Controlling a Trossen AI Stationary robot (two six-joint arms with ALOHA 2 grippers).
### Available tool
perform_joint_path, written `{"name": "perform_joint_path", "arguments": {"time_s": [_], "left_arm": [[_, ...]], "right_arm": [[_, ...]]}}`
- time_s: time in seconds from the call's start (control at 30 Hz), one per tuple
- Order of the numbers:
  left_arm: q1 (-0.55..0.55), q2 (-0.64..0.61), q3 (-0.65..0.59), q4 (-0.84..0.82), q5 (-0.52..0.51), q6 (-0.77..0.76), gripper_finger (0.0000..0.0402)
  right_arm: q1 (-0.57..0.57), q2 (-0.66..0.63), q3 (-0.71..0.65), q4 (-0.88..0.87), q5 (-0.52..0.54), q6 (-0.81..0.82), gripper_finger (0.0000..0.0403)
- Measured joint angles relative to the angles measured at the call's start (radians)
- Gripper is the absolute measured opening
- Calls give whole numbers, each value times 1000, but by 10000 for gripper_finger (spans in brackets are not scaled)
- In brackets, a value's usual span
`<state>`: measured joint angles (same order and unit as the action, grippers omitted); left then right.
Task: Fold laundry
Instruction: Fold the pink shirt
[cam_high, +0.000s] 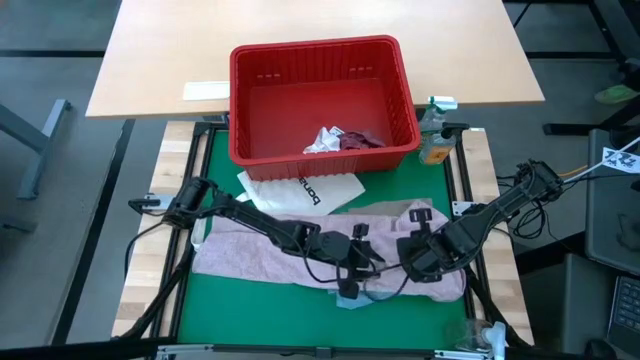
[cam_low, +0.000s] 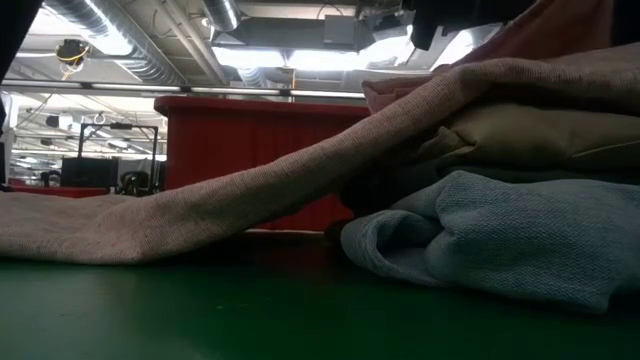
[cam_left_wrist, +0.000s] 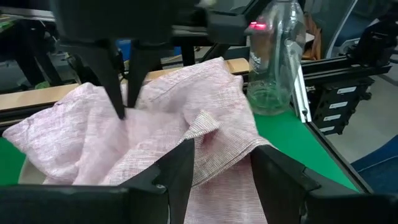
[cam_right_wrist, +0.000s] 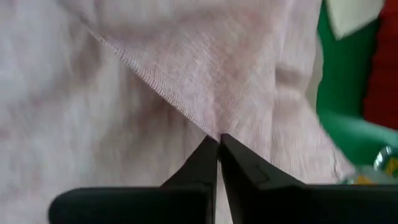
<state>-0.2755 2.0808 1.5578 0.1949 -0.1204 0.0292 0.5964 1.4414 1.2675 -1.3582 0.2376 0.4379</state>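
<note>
Both arms work the pink garment (cam_high: 300, 255) spread unfolded over a stack on the green mat. The right gripper (cam_right_wrist: 218, 138) is pinched shut on its fabric; the left gripper (cam_left_wrist: 217, 168) hangs open, empty. 2 pieces wait in the basket (cam_high: 400, 75); folding looks barely begun.

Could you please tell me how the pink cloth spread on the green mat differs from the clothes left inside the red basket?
The pink cloth lies spread wide across the mat, while the clothes in the basket sit bunched in a small heap. The pink cloth is far larger than that heap. Both grippers work on the pink cloth, the right gripper with jaws shut on a fold and the left gripper open over it; the basket heap lies untouched. Both are soft fabric.
</note>
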Motion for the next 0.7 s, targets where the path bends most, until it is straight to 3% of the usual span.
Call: {"name": "perform_joint_path", "arguments": {"time_s": [0.2, 0.7], "left_arm": [[-18, 0, 0, 2, 2, 0, 154], [-62, -26, 0, -3, 8, 7, 153]], "right_arm": [[0, 0, -1, -118, -42, 2, 4], [0, 0, -1, -122, -142, -1, 9]]}}
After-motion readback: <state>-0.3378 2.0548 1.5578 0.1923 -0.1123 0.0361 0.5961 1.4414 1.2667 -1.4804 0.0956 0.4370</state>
